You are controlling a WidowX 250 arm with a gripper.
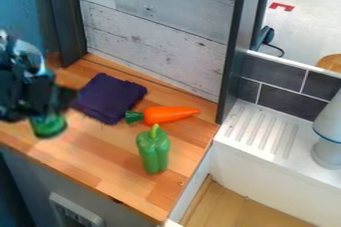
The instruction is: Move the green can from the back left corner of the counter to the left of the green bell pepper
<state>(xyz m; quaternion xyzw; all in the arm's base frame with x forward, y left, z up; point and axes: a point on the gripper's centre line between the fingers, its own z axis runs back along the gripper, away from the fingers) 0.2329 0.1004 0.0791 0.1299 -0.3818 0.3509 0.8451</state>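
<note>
Green thing under my tool; can't tell opening or hold. Cloth beside; carrot, pepper farther off.

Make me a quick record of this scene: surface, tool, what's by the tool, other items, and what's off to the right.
Surface: wooden counter
Tool: over the counter's left side
By the tool: green object at its lower end; whether gripped, can't tell
Cloth: dark purple, folded, right of the tool
Carrot: orange, green end toward the cloth
Pepper: green, in front of the carrot
Off to the right: white ridged ledge with a pale object on it
</note>
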